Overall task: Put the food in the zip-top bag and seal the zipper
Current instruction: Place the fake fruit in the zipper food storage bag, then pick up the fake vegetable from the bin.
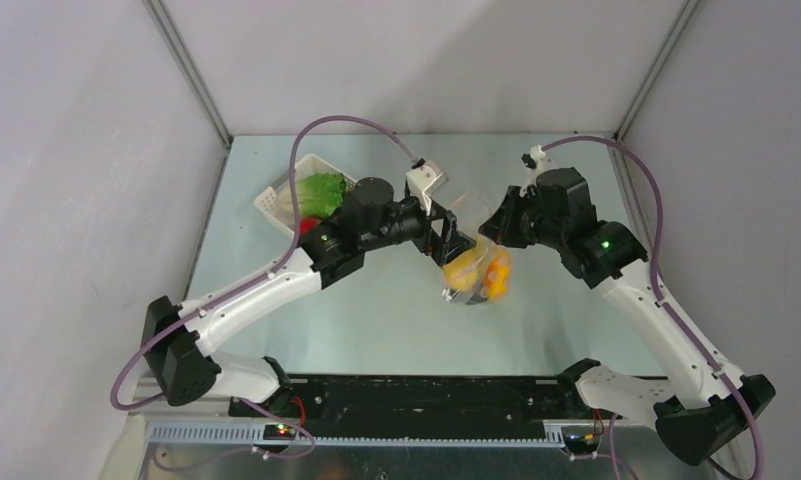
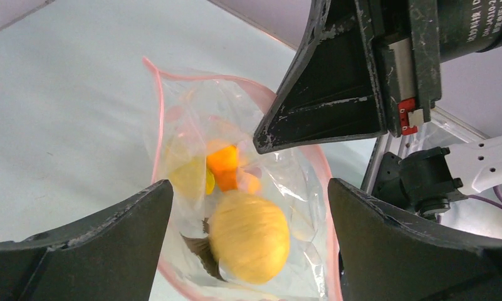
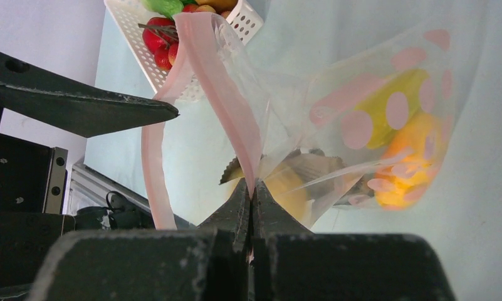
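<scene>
The clear zip-top bag (image 1: 473,262) with pale pink dots hangs in mid-table. My right gripper (image 3: 253,185) is shut on the bag's pink zipper (image 3: 220,75) strip and holds its mouth open. Just above that mouth my left gripper (image 2: 249,188) stands wide open, with nothing between its fingers (image 2: 98,241). Directly below it, a blurred round yellow food piece (image 2: 249,236) with a brown leaf lies in the bag. Deeper in the bag lie an orange piece (image 2: 223,166) and another yellow piece (image 3: 386,103). In the top view the left gripper (image 1: 454,244) and right gripper (image 1: 488,226) meet at the bag.
The white lattice basket (image 1: 276,200) stands at the back left, behind the left arm. It holds green lettuce (image 1: 323,190) and little red pieces (image 3: 155,39). The enclosure's grey walls rise on both sides and at the back.
</scene>
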Controlling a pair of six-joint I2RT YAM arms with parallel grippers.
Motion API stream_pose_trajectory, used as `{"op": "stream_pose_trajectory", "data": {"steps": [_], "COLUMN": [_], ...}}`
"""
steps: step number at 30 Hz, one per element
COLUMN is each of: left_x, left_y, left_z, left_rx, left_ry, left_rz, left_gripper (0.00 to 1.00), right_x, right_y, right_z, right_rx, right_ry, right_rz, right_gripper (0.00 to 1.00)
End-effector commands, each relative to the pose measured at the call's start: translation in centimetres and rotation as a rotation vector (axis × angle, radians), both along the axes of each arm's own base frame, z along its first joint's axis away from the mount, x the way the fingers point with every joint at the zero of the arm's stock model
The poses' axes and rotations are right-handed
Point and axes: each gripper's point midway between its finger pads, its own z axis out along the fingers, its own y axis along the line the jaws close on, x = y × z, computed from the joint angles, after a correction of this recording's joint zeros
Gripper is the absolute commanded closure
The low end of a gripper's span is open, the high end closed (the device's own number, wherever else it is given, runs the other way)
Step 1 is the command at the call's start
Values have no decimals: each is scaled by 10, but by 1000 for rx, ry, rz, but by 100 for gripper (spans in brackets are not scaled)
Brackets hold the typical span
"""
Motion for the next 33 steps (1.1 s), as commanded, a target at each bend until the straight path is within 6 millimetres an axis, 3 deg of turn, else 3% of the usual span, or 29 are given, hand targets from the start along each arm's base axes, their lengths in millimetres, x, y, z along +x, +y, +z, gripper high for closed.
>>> {"op": "stream_pose_trajectory", "data": {"steps": [1,8,13,16,19,23,31,33], "left_x": [-9,-16,-4,11,33,51,91,106], "left_y": [1,4,26,53,88,124,197,227], "left_z": [29,40,44,42,32,17,-39,-48], "left_rx": [-53,-77,-79,-66,-30,-6,0,-25], "left_ry": [-61,-66,-100,-112,-95,-40,248,293], "left_rz": [-37,-57,81,247,479,663,966,1071], "left_gripper": [0,0,0,0,0,0,0,0], "right_x": [-3,-2,-2,-1,0,0,2,2], "right_y": [3,3,0,-2,-3,-4,-6,-7], "right_z": [13,12,9,6,5,0,-8,-7], "right_rx": [33,30,11,-3,-12,-29,-57,-58], "right_ry": [-37,-32,-29,-28,-26,-16,0,-2], "right_rz": [16,10,1,-3,-2,-2,-3,-8], "right_gripper": [100,100,100,100,100,100,100,100]}}
